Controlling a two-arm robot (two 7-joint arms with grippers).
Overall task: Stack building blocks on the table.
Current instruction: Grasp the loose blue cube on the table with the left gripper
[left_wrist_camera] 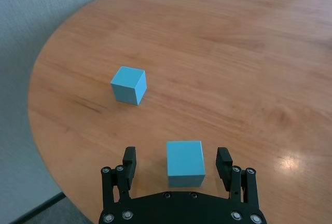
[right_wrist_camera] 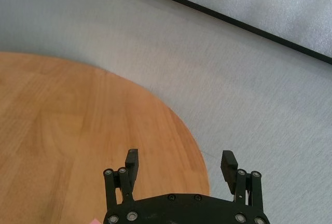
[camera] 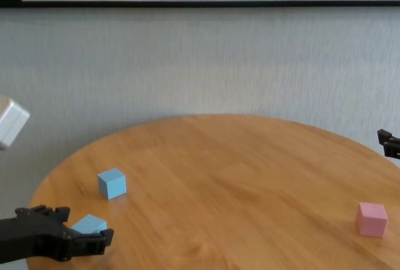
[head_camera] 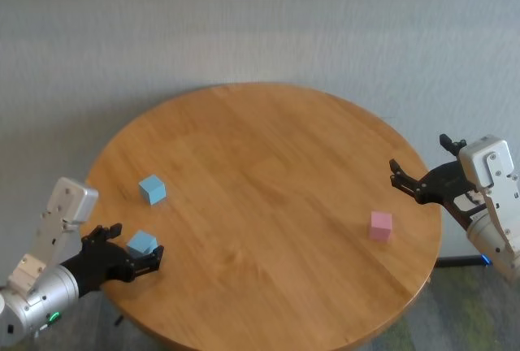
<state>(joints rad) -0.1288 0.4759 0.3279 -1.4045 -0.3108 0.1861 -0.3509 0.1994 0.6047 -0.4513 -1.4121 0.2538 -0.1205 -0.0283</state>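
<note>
Straddling a blue block [left_wrist_camera: 185, 163] at the table's [head_camera: 268, 172] near-left edge, the left gripper [left_wrist_camera: 177, 165] has jaws spread, one finger either side, gaps visible on both sides, no contact. Block sits flat on the wood. Second blue block [head_camera: 152, 189] stands just beyond it, further in from the left edge, apart from the first. Pink block [head_camera: 380, 226] rests alone near the right edge, well apart from both blue ones. Right gripper [head_camera: 412, 182] hovers over the right edge beyond the pink block, jaws spread, holding nothing.
</note>
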